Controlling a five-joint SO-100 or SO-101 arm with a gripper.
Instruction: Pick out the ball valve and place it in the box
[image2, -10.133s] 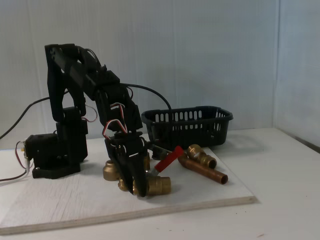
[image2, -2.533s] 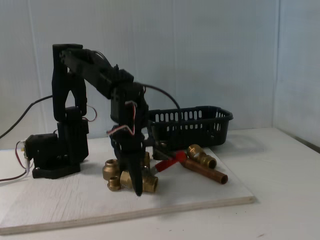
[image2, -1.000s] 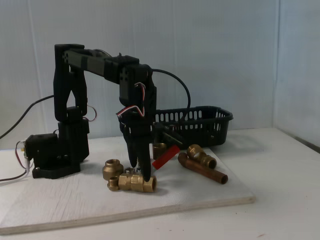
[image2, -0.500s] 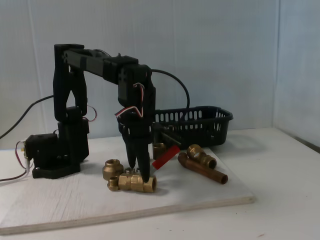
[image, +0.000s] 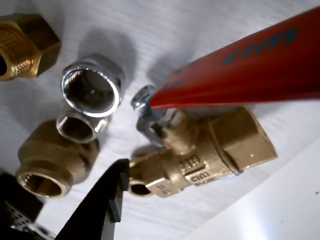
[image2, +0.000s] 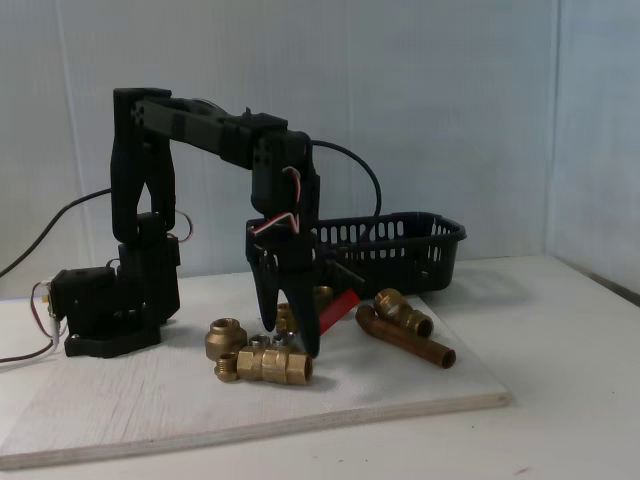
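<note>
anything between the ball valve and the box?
Fixed view: the pincer stands over the ball valve; behind it a small brass coupling lies before the box.

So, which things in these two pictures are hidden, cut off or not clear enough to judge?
- Ball valve, wrist view: the red handle's far end is cut by the right edge.
- Gripper, fixed view: open above the valve; contact cannot be judged.
- Box, fixed view: inside hidden by its own wall; left end covered by the arm.
- Brass fitting, wrist view: cut by the left edge.
</note>
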